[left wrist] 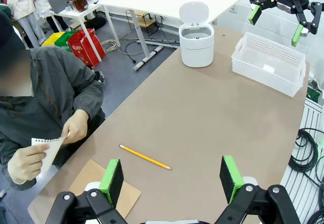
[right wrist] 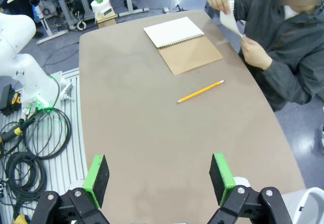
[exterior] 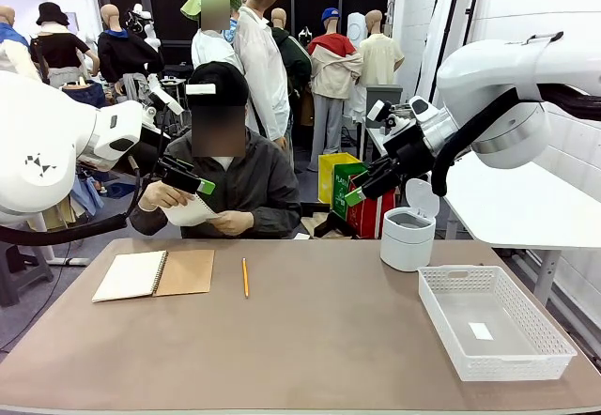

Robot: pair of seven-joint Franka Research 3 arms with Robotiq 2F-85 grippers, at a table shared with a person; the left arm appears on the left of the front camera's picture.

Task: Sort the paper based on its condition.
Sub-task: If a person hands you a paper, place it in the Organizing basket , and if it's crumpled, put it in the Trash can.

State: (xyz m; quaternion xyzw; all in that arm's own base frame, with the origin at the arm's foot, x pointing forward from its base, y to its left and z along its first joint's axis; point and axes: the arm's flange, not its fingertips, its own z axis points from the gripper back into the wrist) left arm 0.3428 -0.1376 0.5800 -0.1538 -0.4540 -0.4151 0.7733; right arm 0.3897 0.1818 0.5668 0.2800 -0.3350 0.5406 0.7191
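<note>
Left gripper [left wrist: 171, 177] and right gripper [right wrist: 158, 176] hang, jaws apart, empty; we should close only once the paper [left wrist: 48, 151], well beyond them, sits between.

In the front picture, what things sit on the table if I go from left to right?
First the open spiral notebook with brown cardboard cover → yellow pencil → small round white bin → white plastic basket.

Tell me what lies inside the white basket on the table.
One small white rectangle, a slip or a label, lies flat on the floor of the basket. The near wall hides the strip of floor just behind it.
</note>
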